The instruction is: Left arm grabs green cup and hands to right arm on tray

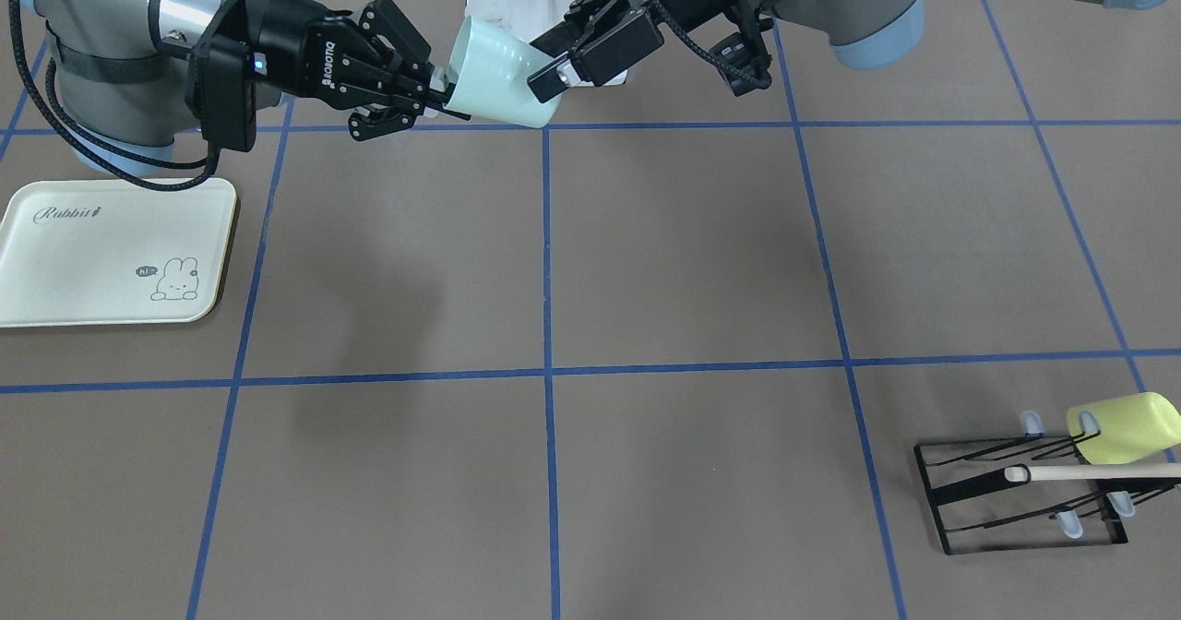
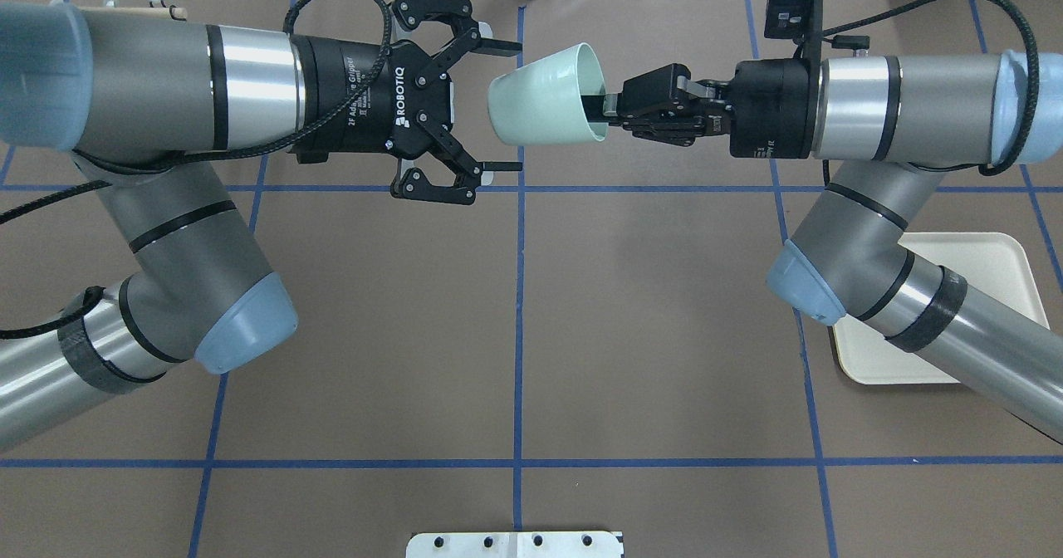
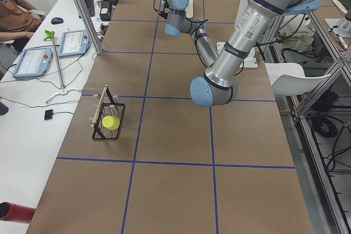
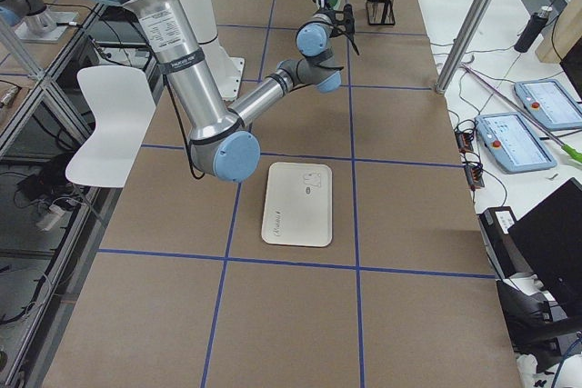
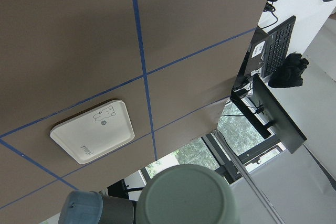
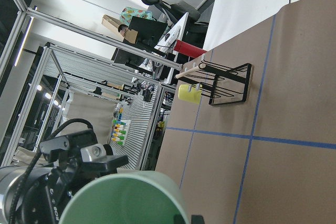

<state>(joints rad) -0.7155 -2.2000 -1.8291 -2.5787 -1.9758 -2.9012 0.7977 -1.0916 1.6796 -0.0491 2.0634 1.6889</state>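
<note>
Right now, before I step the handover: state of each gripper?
Left gripper: open, jaws spread either side of the pale mint-green plastic tumbler, at its base.
Right gripper: shut on the tumbler's rim.

The pale mint-green plastic tumbler shows darker green inside; the cream rectangular tray bears a grey bunny drawing.

Robotics lab: teach pendants, aluminium frame posts, blue-taped grid table, operator desks.

Brown, blue-gridded table bearing cream tray, black wire rack
</note>
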